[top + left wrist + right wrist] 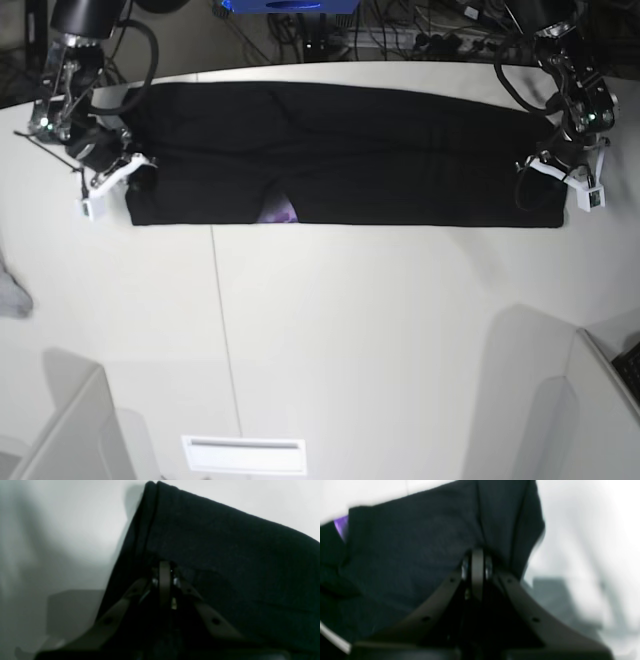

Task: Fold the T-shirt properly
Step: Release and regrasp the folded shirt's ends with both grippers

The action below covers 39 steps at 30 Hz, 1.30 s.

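Black cloth, the T-shirt (340, 150), lay along the table's (350, 330) far edge. The left gripper (165, 572) and right gripper (477, 562) each pinched an end.

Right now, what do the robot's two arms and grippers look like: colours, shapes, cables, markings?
Both arms are black with looping black cables. In the base view the left gripper and right gripper each carry a white block near the tip, and a small green light shows higher on each arm. The wrist views show dark, matte fingers spreading in a V, dotted with small round holes.
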Motion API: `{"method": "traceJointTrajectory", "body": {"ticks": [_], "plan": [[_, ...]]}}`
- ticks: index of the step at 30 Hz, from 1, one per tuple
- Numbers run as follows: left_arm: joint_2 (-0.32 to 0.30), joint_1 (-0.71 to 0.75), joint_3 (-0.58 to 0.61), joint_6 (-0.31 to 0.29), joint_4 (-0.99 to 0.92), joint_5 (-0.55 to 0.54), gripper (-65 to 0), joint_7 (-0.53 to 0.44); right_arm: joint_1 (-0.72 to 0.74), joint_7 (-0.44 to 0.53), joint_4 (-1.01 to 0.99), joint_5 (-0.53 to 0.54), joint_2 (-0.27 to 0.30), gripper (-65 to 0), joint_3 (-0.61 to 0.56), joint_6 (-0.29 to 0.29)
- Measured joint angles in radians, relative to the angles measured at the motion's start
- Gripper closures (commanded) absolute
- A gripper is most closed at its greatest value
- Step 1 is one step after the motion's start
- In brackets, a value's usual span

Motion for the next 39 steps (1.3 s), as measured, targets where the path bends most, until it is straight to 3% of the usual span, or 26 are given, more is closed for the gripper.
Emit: {"method": "traceJointTrajectory", "body": {"ticks": [9,14,17,21,22,23,28,34,39], "plan": [[0.006,-0.082,0.002,0.000,-0.023,0.001,0.0,0.035,0.116,-0.006,-0.087,-0.027,0.024,0.0,0.000,-0.005],[0.010,-0.043,-0.024,0.000,0.142,-0.010,0.0,0.039,0.093,-0.014,0.039,-0.041,0.021,0.0,0.000,-0.010],[0.011,0.029,-0.081,-0.011,0.254,-0.088,0.0,0.034,0.051,-0.047,0.163,-0.032,0.017,0.0,0.000,-0.008],[0.005,0.124,-0.153,-0.045,0.309,-0.285,0.0,0.042,-0.016,-0.062,0.294,-0.027,-0.016,0.0,-0.001,-0.008],[0.004,0.135,-0.174,-0.050,0.309,-0.307,-2.0,0.045,-0.031,-0.062,0.314,-0.023,-0.020,0.0,-0.001,-0.002],[-0.002,0.144,-0.188,-0.059,0.308,-0.326,-10.2,0.044,-0.048,-0.064,0.329,-0.023,-0.023,0.0,-0.003,-0.001],[-0.043,0.150,-0.214,-0.102,0.214,-0.319,-64.8,0.026,-0.085,-0.060,0.341,-0.042,-0.028,0.0,-0.064,-0.010],[-0.060,0.067,-0.206,-0.163,0.002,-0.322,-65.0,0.034,-0.100,-0.055,0.343,-0.029,-0.038,0.0,-0.130,-0.007],[-0.057,0.021,-0.187,-0.176,-0.090,-0.320,-65.0,0.029,-0.103,-0.056,0.343,-0.033,-0.040,0.0,-0.168,-0.008]]}}
